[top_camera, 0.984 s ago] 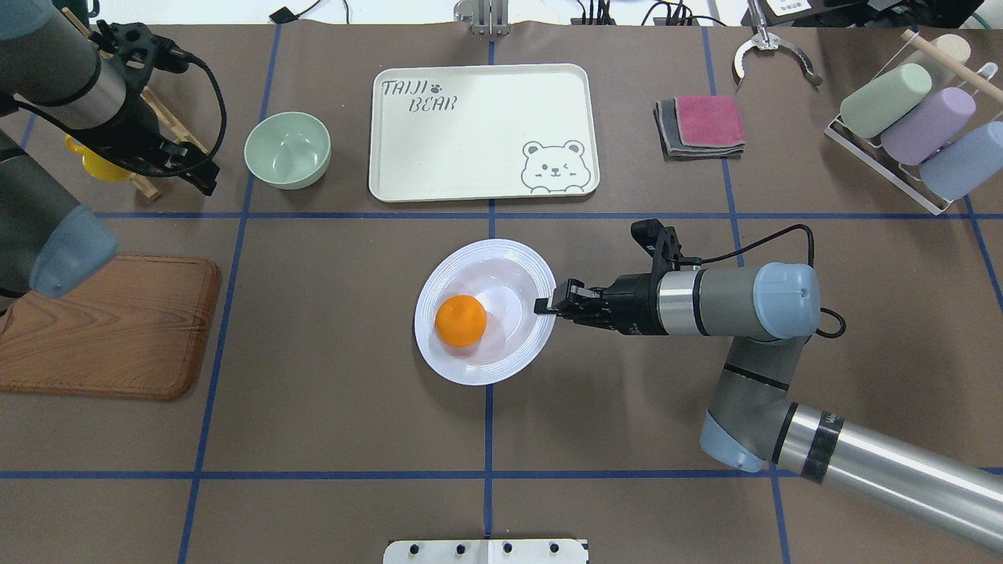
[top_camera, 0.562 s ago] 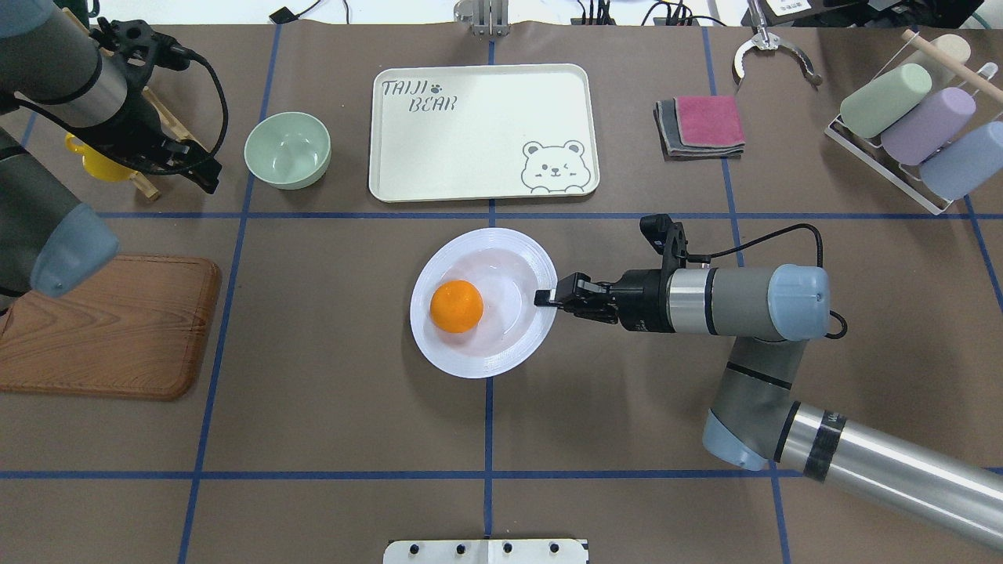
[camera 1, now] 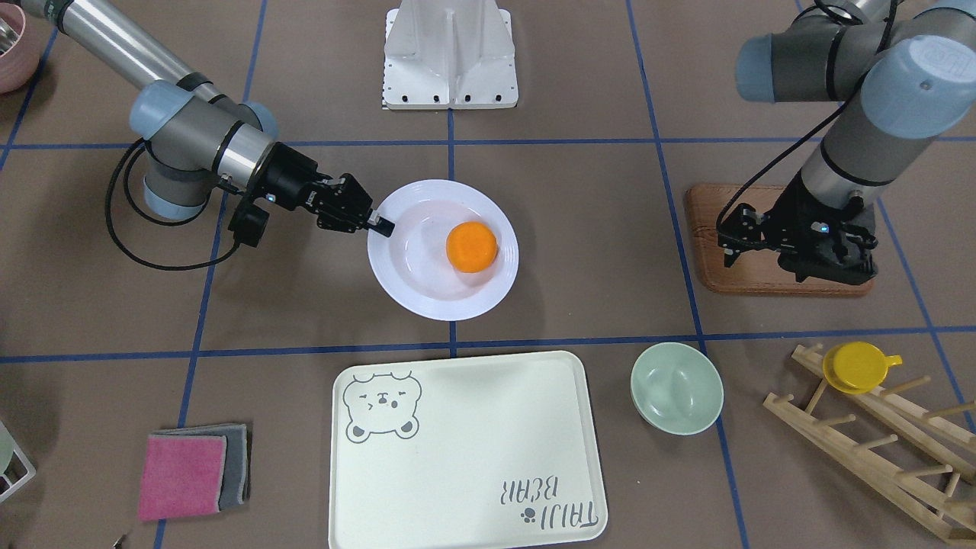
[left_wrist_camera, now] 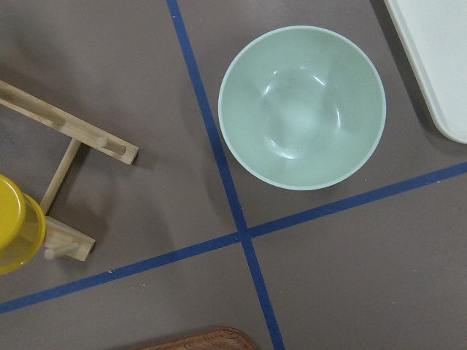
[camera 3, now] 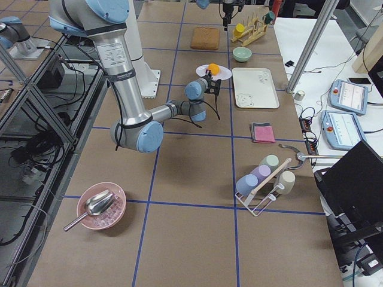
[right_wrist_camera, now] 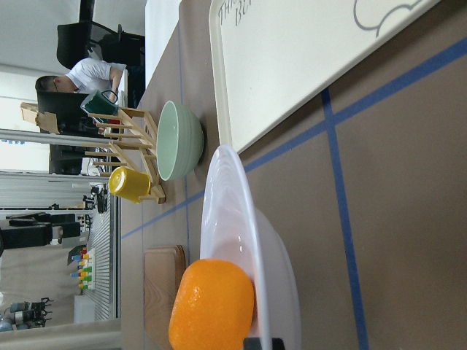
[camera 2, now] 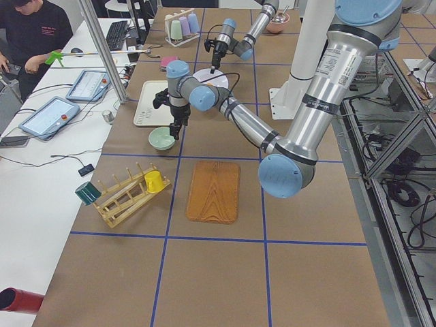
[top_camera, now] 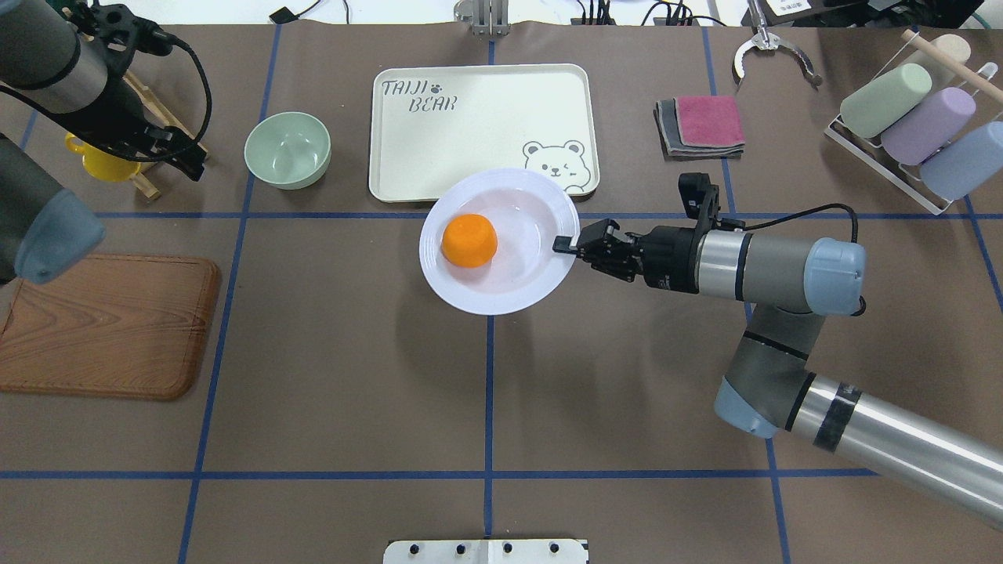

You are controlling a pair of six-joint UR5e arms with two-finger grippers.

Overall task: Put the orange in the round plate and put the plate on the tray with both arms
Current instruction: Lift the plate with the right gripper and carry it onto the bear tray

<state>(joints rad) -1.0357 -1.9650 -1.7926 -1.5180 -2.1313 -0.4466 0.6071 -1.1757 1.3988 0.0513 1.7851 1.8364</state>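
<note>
The orange point(top_camera: 469, 240) lies in the left half of the white round plate point(top_camera: 509, 294). My right gripper point(top_camera: 563, 245) is shut on the plate's right rim and holds it off the table. In the overhead view the plate's far edge overlaps the near edge of the cream tray point(top_camera: 478, 125), by the bear print. The front-facing view shows the same grip point(camera 1: 377, 223) on the plate point(camera 1: 427, 293), with the orange point(camera 1: 471, 246) inside and the tray point(camera 1: 465, 450) bare. My left gripper point(top_camera: 192, 160) hangs open and empty at the far left, above the table beside the green bowl.
A pale green bowl point(top_camera: 287, 150) stands left of the tray. A yellow cup point(top_camera: 98, 162) sits on a wooden rack left of it. A wooden board point(top_camera: 102, 325) lies at the near left. Folded cloths point(top_camera: 701, 125) and a cup rack point(top_camera: 917, 129) are at the far right.
My right gripper has lifted the plate with the orange and carried it away from the robot, toward the tray. My left arm has drawn back a little to the far left.
</note>
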